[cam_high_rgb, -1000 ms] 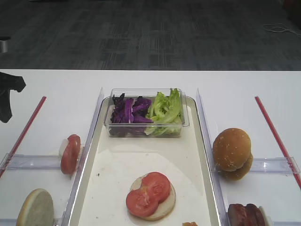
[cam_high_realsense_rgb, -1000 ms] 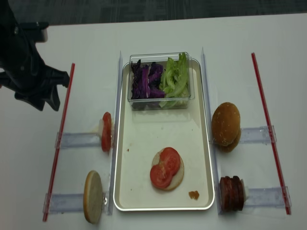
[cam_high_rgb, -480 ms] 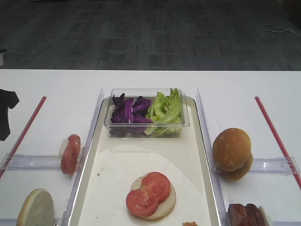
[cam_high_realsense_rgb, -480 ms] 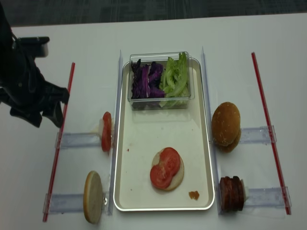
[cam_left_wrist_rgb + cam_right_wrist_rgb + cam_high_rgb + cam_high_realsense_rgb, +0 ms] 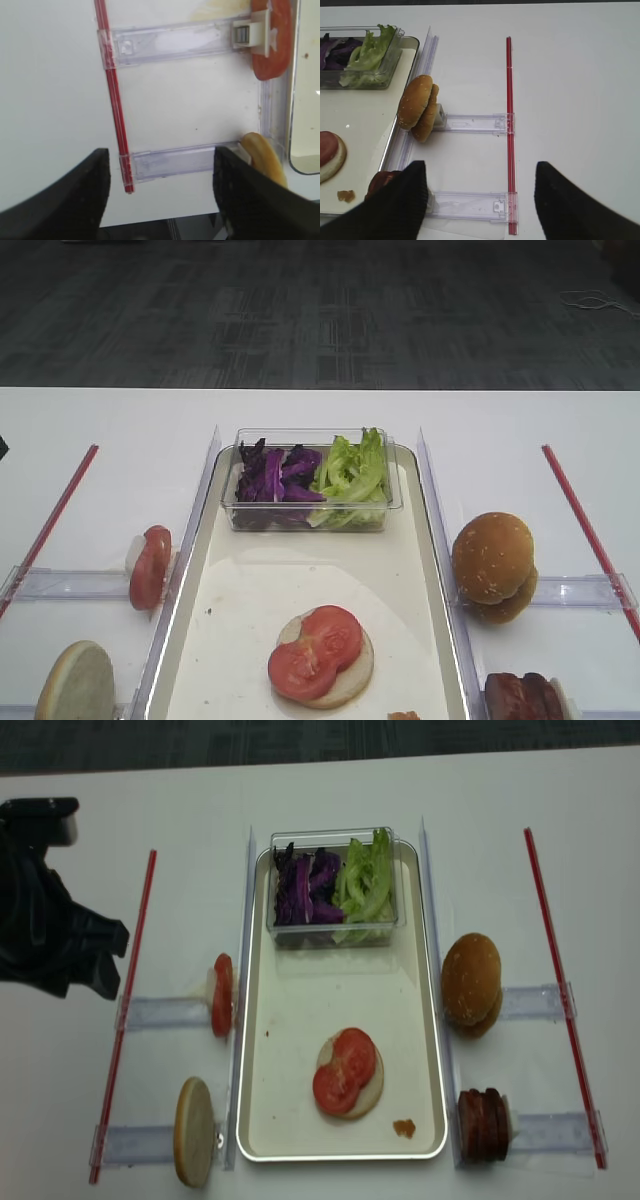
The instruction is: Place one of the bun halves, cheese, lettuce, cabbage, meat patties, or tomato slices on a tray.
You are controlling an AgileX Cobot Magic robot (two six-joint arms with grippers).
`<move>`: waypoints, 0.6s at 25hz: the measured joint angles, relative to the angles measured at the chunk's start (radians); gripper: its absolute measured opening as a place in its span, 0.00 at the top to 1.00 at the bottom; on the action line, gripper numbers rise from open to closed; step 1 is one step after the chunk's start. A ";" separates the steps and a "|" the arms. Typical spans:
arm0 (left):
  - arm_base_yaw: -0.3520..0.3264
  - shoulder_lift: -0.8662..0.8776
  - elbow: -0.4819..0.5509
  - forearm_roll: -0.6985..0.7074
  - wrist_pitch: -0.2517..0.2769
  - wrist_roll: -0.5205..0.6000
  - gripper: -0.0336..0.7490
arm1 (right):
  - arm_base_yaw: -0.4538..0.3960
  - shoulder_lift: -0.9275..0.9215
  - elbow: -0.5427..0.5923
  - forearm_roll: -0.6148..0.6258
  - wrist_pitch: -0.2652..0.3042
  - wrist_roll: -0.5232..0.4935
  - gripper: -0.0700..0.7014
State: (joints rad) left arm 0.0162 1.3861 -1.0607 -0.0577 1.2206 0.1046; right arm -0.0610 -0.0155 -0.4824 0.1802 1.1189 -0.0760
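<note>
The off-white tray (image 5: 330, 990) holds a pale bun half (image 5: 372, 1092) topped with two tomato slices (image 5: 345, 1070). Lettuce (image 5: 365, 885) and cabbage (image 5: 303, 888) fill a clear box at the tray's far end. Left of the tray, another tomato slice (image 5: 222, 995) and a bun half (image 5: 194, 1130) stand on edge. On the right are sesame buns (image 5: 471, 982) and meat patties (image 5: 482, 1124). No cheese is in view. My left gripper (image 5: 160, 200) is open and empty, well left of the tray. My right gripper (image 5: 480, 200) hangs open and empty clear of the meat patties (image 5: 382, 182).
Clear plastic holders (image 5: 160, 1012) and red strips (image 5: 130, 980) flank the tray on both sides. My left arm (image 5: 50, 940) is a black mass just left of the left strip. A small orange crumb (image 5: 404, 1127) lies at the tray's near right corner.
My left arm has drawn back leftward and toward the table's front, leaving the first high view. The food and the tray have not moved.
</note>
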 joint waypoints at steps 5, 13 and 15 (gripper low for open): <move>0.000 -0.061 0.006 -0.018 0.004 0.005 0.37 | 0.000 0.000 0.000 0.000 0.000 0.000 0.30; 0.000 -0.139 0.049 -0.025 0.007 0.013 0.37 | 0.000 0.000 0.000 0.000 0.000 0.000 0.30; 0.000 -0.156 0.066 -0.025 0.007 0.015 0.37 | 0.000 0.000 0.000 0.000 0.000 0.000 0.30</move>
State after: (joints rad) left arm 0.0162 1.2298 -0.9950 -0.0827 1.2273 0.1195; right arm -0.0610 -0.0155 -0.4824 0.1802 1.1189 -0.0760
